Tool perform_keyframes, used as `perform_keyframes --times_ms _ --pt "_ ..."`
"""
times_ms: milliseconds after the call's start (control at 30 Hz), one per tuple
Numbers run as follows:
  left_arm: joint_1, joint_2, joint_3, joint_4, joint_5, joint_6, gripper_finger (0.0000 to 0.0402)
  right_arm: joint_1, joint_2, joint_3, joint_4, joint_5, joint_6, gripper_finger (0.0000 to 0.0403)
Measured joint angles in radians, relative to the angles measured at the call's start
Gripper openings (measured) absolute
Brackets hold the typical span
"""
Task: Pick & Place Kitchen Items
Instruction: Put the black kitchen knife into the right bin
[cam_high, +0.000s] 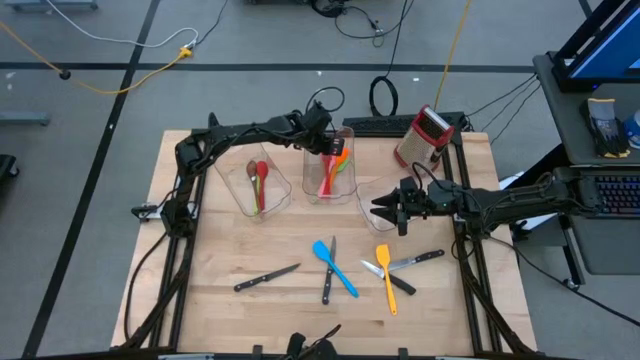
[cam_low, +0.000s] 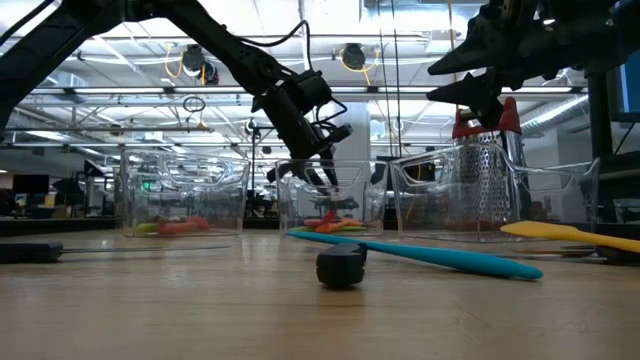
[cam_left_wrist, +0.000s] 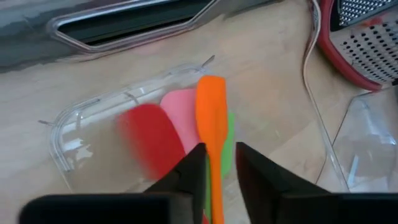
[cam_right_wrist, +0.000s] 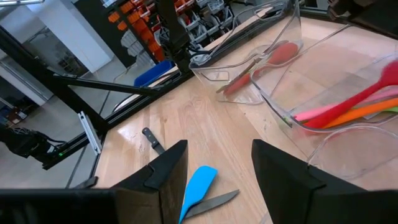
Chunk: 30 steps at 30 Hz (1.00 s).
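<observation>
Bins of clear plastic stand in a row across the far half of the table (cam_high: 230, 310), three in all. The left bin (cam_high: 262, 186) holds a red spoon (cam_high: 261, 178) and a brown spoon (cam_high: 252, 172) lying side by side. The middle bin (cam_high: 328, 168) holds a cluster of spatulas: an orange spatula (cam_left_wrist: 211, 124) on top, a pink spatula (cam_left_wrist: 181, 118), a red spatula (cam_left_wrist: 149, 134) and a green one mostly hidden beneath the orange. The left gripper (cam_high: 328, 143) hangs over this middle bin, its fingers (cam_left_wrist: 189, 171) slightly apart on either side of the orange spatula's handle; whether they touch it cannot be told. The right bin (cam_high: 378, 192) appears to hold nothing that can be made out, and the right gripper (cam_high: 385, 209) hovers above its near edge with jaws apart and nothing between them. A red-topped box grater (cam_high: 422, 137) stands behind the right bin. On the bare table nearer the front lie a blue spatula (cam_high: 333, 266) crossed by a black-handled knife (cam_high: 329, 272), a second knife (cam_high: 265, 278) to the left, and a yellow spatula (cam_high: 386, 275) with two more knives (cam_high: 412, 262) beside it.
</observation>
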Motion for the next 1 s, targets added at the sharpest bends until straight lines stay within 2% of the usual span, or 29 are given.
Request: perform_keyframes --times_ms 133,233,367,500,600,767,1000 --pt "0.000 0.000 0.000 0.000 0.004 -0.015 0.0144 0.000 0.000 0.000 0.000 0.000 0.000 0.0171" --pt "0.000 -0.008 0.000 0.000 0.051 -0.031 0.0174 0.000 0.000 0.000 0.000 -0.004 0.000 0.0171" --pt "0.004 -0.032 0.000 -0.002 0.169 -0.068 0.0204 0.000 0.000 0.000 0.000 -0.004 0.000 0.0171" --pt "-0.004 -0.063 -0.001 -0.009 0.340 -0.100 0.0221 0.000 0.000 0.000 -0.001 -0.004 0.000 0.0171" --pt "-0.027 -0.103 -0.001 -0.025 0.390 -0.110 0.0224 0.001 0.000 0.000 -0.007 -0.007 -0.001 0.0171" --pt "-0.087 -0.192 -0.001 -0.032 0.358 -0.136 0.0225 0.002 0.000 0.000 -0.011 -0.009 0.000 0.0171" --pt "-0.211 -0.336 -0.001 -0.061 0.175 -0.193 0.0225 0.002 0.000 0.000 -0.019 -0.043 0.000 0.0171"
